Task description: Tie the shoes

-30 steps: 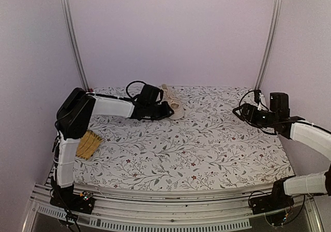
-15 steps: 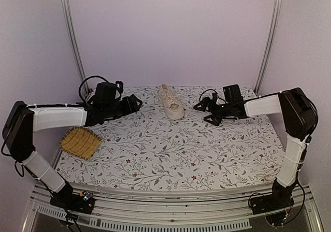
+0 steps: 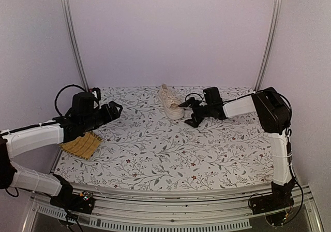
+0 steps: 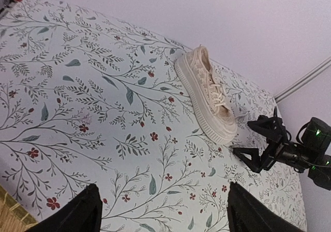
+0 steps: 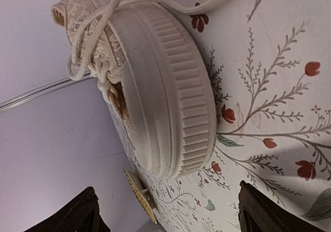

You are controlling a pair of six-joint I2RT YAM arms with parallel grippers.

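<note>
Sneaker [image 3: 170,101] is sitting upright on its sole at the far middle of the floral table cover [image 3: 207,154], toe pointing toward the right arm's side. In the right wrist view the ribbed toe of the sole is filling the frame, and one loose lace [image 5: 196,6] is trailing off the toe onto the cloth.

Right gripper [image 3: 185,114] is hovering low, just beside the toe, with its jaws spread wide. The left wrist view is showing a gap between its tips and the shoe, so it isn't gripping anything.

Left gripper [image 3: 117,107] is hanging over the left part of the table, well apart from the sneaker. Its fingers [image 4: 77,211] are also standing wide apart and holding nothing.

Yellow woven mat [image 3: 83,145] is lying flat near the left edge, partly under the left forearm.
</note>
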